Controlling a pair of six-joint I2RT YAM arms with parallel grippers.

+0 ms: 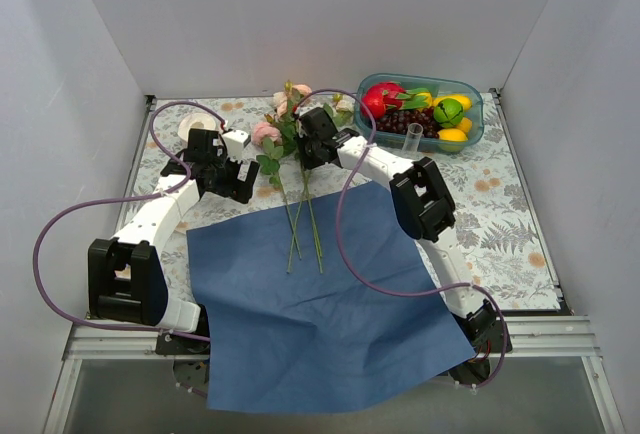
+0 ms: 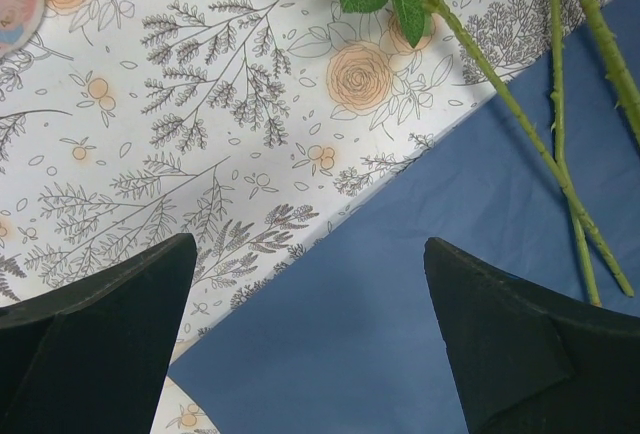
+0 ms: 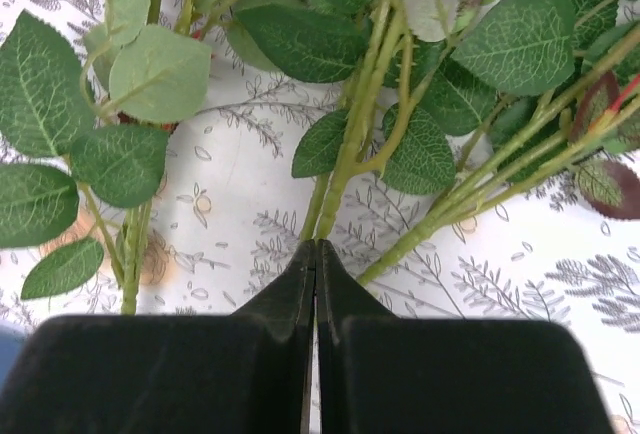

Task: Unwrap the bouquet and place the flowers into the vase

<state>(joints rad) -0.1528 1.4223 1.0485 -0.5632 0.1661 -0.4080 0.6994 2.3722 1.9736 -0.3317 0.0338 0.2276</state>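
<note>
right hand (image 3: 316, 246) shut at stem of pink-and-cream artificial roses (image 3: 350, 144), hold unclear | left hand (image 2: 310, 244) wide open, empty | confirm pinch before lifting to narrow clear glass vase (image 1: 413, 139)

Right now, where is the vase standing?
In the top view the vase stands upright at the far right of the table, by the near edge of the teal fruit tray, well right of the flowers.

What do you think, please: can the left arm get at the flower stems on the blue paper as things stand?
Probably yes. The left pincer is open above the edge of the blue paper, and the stems lie bare beside it with nothing between. The right pincer is shut farther up, by the leaves.
</note>
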